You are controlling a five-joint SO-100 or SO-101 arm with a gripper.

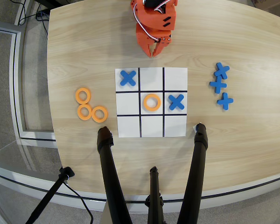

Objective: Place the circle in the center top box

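1. Wooden desk (252,135), paper grid (151,102) at centre.
2. Orange arm folded at the far edge; hand (155,51) empty, fingers slightly apart.
3. Black tripod legs (109,177) crossing the near edge.
4. Three blue crosses (221,85) at right.
5. Three orange rings (91,105) at left; another ring (151,102) in the central cell.
6. Center top box (151,79) bare.

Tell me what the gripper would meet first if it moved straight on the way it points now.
Probably bare table, then the paper grid at its near middle cell. The gripper points toward the grid; its height is unclear from above.
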